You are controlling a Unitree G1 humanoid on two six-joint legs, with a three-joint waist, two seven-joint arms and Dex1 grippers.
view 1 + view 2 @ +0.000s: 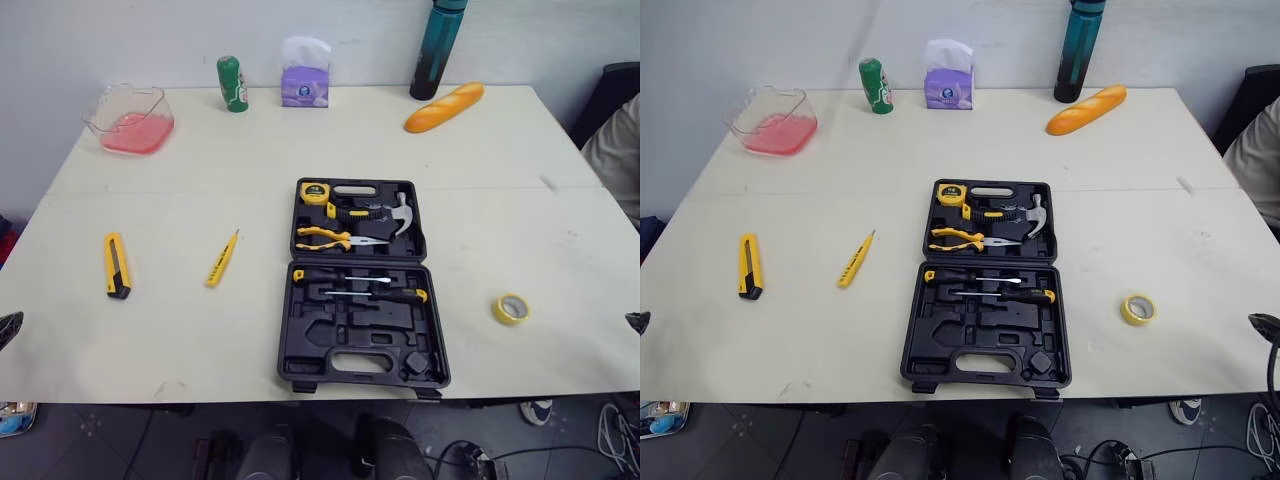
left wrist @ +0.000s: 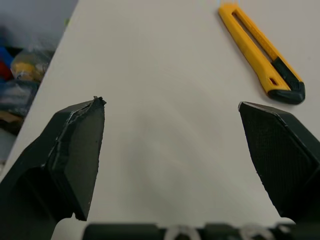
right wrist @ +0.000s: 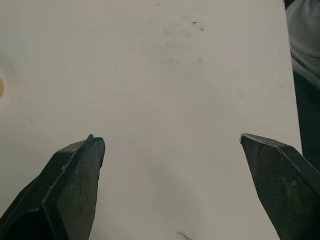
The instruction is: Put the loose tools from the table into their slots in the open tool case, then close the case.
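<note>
Tool case (image 1: 312,335) lies open and flat on the white table (image 1: 200,170), near the front edge and about midway across it. Its far half holds a yellow tape measure (image 1: 314,192), a hammer (image 1: 385,215) and yellow-handled pliers (image 1: 325,238). Its near half holds two screwdrivers (image 1: 340,276) (image 1: 385,294) along the hinge side, with several moulded slots bare below them.

Left of the case lies a slim yellow tester pen (image 1: 222,258), set at a slant. Farther left, well apart from the case, lies a yellow and black utility knife (image 1: 116,265). Right of the case, level with its near half, sits a roll of yellow tape (image 1: 511,308).

Behind the case, along the far edge of the table, stand a clear container with pink contents (image 1: 130,120) at far left, a green can (image 1: 232,83), a purple tissue pack (image 1: 305,75) and a dark teal bottle (image 1: 438,45). A baguette (image 1: 444,106) lies just beside the bottle. A person (image 1: 615,150) sits beyond the table's right side.

The left gripper (image 2: 170,102) hovers over bare table well left of the case, fingers spread wide and holding nothing, with the utility knife ahead of it. The right gripper (image 3: 170,139) hovers over bare table well right of the case, past the tape roll, its fingers likewise wide apart and empty.
</note>
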